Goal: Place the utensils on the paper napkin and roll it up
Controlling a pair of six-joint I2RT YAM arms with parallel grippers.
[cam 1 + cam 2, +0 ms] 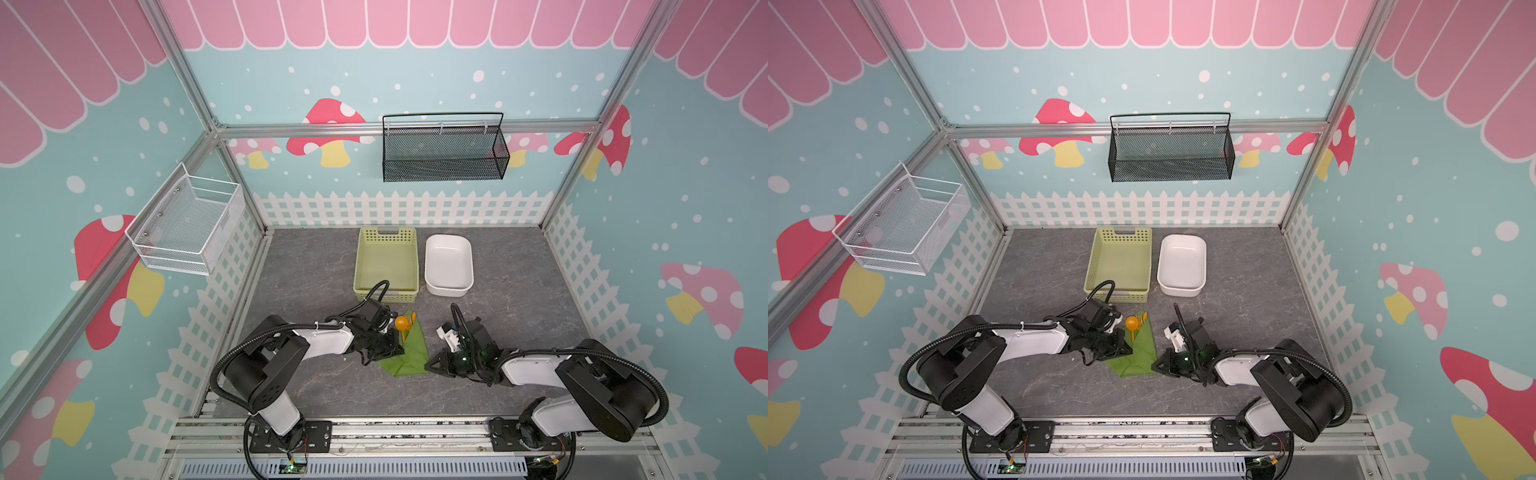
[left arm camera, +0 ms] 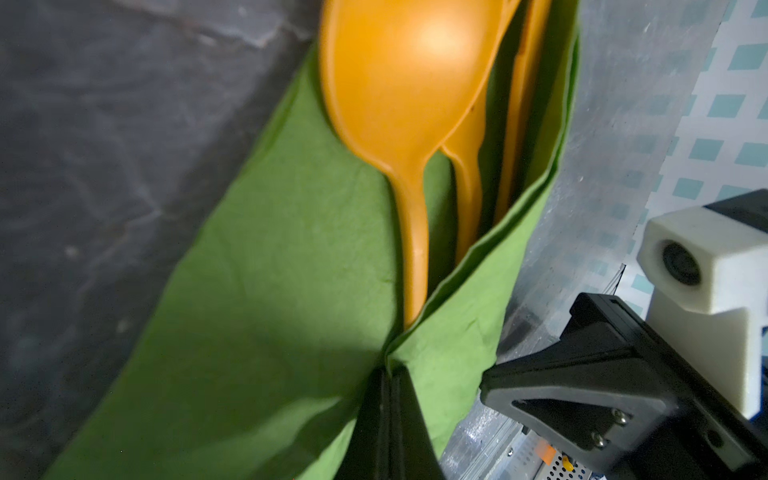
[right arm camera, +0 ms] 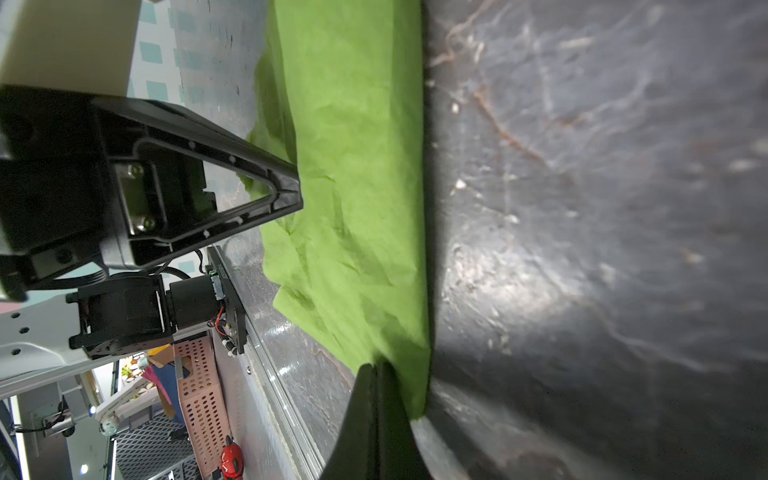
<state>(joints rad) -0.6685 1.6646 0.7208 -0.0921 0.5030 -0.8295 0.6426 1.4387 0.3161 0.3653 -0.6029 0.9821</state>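
Observation:
The green paper napkin (image 1: 411,353) (image 1: 1136,353) lies at the table's front middle, folded lengthwise over the orange utensils. The spoon's (image 1: 401,323) (image 1: 1131,322) round bowl and the tips beside it stick out of the far end. In the left wrist view the spoon (image 2: 399,83), a second handle (image 2: 469,178) and a third piece (image 2: 517,124) lie in the napkin's (image 2: 270,270) fold. My left gripper (image 1: 398,352) (image 1: 1128,351) (image 2: 390,372) is shut on the free edge of the napkin's folded-over flap. My right gripper (image 1: 428,365) (image 1: 1154,366) (image 3: 376,368) is shut on the napkin's (image 3: 353,166) near right corner.
A pale yellow-green perforated basket (image 1: 358,266) and a white dish (image 1: 449,289) stand side by side behind the napkin. A black mesh basket (image 1: 444,149) hangs on the back wall. On the left wall hangs a white wire basket (image 1: 187,224).

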